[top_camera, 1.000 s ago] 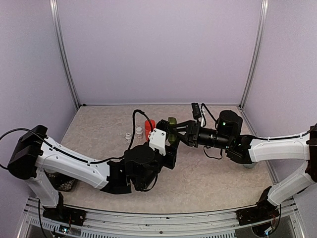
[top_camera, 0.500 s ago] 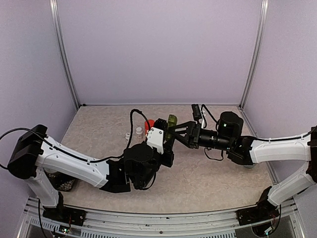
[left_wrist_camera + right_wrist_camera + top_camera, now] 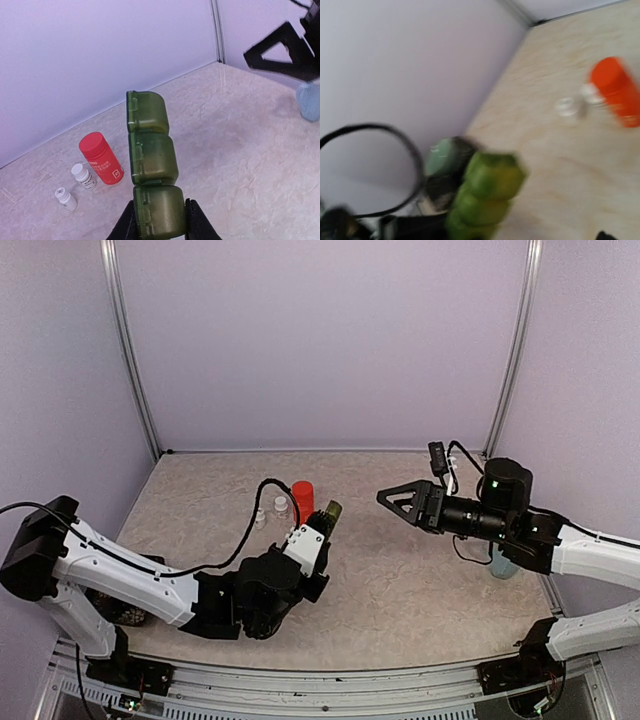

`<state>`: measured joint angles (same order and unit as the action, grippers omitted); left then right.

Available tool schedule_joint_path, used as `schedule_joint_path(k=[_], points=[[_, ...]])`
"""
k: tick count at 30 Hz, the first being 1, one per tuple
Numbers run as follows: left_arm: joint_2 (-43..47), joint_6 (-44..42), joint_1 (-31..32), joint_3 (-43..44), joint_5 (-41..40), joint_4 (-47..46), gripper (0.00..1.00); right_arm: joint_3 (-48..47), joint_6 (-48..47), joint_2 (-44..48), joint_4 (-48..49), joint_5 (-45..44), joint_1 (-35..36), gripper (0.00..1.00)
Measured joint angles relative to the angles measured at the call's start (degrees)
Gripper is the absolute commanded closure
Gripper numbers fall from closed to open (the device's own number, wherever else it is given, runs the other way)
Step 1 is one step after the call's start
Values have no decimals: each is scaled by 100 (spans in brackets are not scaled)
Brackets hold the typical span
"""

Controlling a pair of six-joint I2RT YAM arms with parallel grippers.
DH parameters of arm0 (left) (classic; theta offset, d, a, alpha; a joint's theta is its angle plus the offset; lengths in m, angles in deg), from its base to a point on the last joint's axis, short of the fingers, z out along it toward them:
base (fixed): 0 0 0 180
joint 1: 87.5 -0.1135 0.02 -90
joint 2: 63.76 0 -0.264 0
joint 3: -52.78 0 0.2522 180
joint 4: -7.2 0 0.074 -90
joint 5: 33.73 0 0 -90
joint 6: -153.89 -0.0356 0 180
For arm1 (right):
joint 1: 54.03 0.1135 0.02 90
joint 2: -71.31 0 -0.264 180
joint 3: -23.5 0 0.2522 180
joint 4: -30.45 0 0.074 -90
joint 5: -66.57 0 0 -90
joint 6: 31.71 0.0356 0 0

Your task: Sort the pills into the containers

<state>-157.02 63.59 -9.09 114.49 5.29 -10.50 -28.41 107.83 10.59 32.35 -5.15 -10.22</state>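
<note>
Containers: lids closed, likely offered for opening.
Left pincer: clamps end compartment.
Right pincer: open, empty, well apart.

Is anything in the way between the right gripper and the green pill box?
No, nothing visible stands between the right gripper and the green pill box, which the left gripper holds by one end.

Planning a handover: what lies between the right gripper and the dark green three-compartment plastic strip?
Only bare tabletop separates the right gripper from the green strip, as the top external view shows.
</note>
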Motion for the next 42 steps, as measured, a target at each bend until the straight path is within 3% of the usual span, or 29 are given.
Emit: schedule_joint_path(k=[4, 8, 13, 19, 23, 29, 42], points=[[-13, -706, 293, -271, -260, 225, 83, -4, -369, 24, -752, 46, -356, 0], [-181, -1910, 634, -745, -750, -374, 84, -48, -481, -446, -1196, 570, -544, 0], [-852, -4052, 949, -1287, -1261, -2155, 85, -70, -444, -861, -1414, 1384, -570, 1], [-1794, -6450, 1145, -1384, -1449, -4671, 85, -271, -181, -876, -1386, 2146, -570, 9], [-2234, -7584, 1294, -1360, -1443, -5469, 85, -350, -7, -1034, -1167, 2487, -568, 14], [-2347, -8371, 1405, -1276, -1397, -5840, 85, -352, 111, -1587, -1091, 2789, -407, 20], [-2345, -8627, 1493, -1274, -1355, -5853, 85, -723, 225, -2271, -914, 3375, -7, 43]])
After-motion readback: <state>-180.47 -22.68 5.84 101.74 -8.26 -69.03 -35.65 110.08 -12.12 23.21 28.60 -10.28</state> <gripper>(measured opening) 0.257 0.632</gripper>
